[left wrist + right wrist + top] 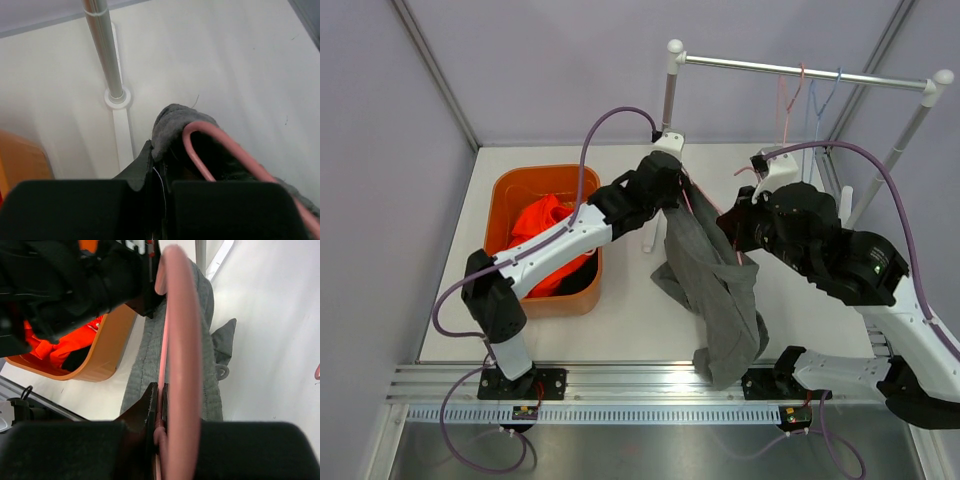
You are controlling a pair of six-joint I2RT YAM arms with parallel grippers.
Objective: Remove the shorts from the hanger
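Grey shorts (715,290) draped over pink hanger (177,340), mid-table, right of orange bin (542,171). Left gripper (159,182) pinching waistband at hanger's end; right gripper (159,426) pinching hanger wire. Risk: cloth snagging under sideways pull, hanger twisting loose.

Bright, even, diffuse light; soft shadows on table (620,330); close hanger (182,365) blurred in right wrist view.

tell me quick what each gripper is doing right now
left gripper: closed on the grey shorts
right gripper: closed on the pink hanger
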